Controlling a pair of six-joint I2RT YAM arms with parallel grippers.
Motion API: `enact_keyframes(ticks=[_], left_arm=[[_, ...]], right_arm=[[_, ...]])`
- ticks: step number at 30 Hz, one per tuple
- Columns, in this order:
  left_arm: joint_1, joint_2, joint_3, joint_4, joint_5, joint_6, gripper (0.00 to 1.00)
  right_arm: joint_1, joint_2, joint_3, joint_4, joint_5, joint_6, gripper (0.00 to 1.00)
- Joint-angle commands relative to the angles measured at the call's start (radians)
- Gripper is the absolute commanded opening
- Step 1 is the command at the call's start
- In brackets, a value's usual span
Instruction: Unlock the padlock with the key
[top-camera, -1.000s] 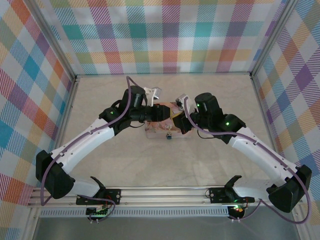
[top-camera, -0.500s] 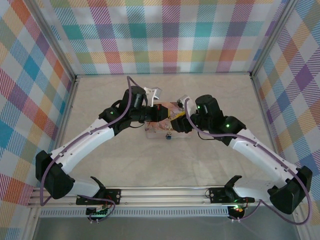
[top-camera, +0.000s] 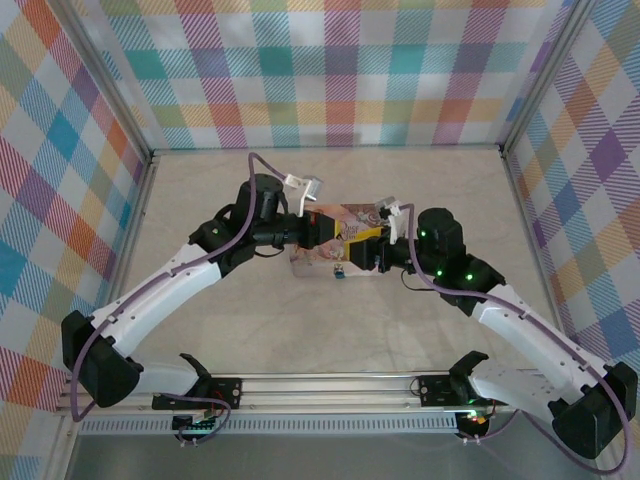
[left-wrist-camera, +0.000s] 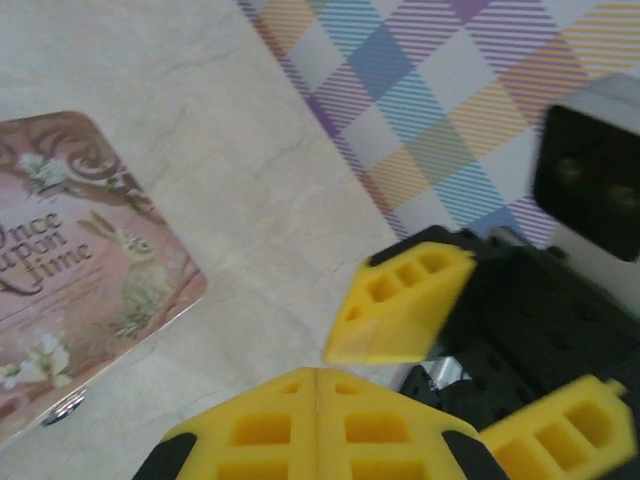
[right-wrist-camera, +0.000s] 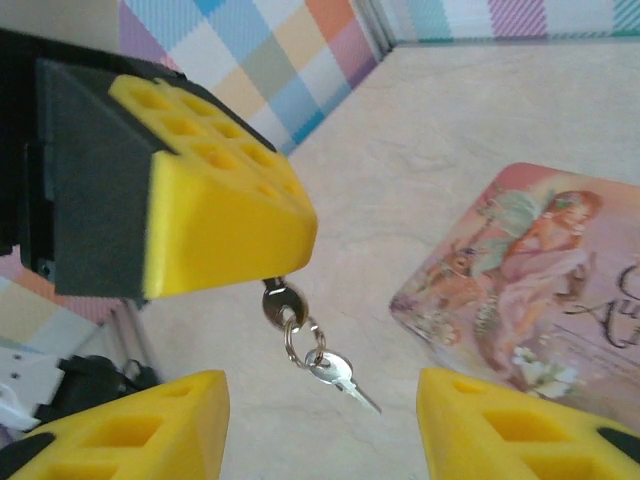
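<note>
key pickup seemed done: left gripper (left-wrist-camera: 318, 425) pinched small silver keys on a ring (right-wrist-camera: 300, 340); right gripper (right-wrist-camera: 320, 425) stood spread. tiny blue-and-silver padlock (top-camera: 340, 272) lay at six o'clock of flat pink picture box (left-wrist-camera: 70, 260). next likely needed: aiming key at keyhole.

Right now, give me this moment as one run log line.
left gripper: shut on key, second key dangling | right gripper: open, empty | padlock: at pink box near edge, untouched
</note>
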Motion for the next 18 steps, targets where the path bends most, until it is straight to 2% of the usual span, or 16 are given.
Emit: enact_keyframes(ticks=[1,8,15,18], left_arm=[[-0.004,-0.044,-0.045,0.125,0.104,-0.009,0.0],[-0.004,-0.073,-0.072,0.188,0.16,-0.035,0.0],[-0.004,-0.079,-0.078,0.207,0.172,-0.049,0.0],[-0.004,-0.08,-0.081,0.213,0.171,-0.052,0.0]], right_arm=[[-0.015,-0.016,-0.044,0.219,-0.126,0.12,0.53],[-0.025,-0.034,-0.1,0.381,-0.217,0.196,0.38],[-0.025,-0.044,-0.094,0.378,-0.225,0.199,0.35],[-0.025,-0.042,-0.088,0.379,-0.231,0.199,0.3]])
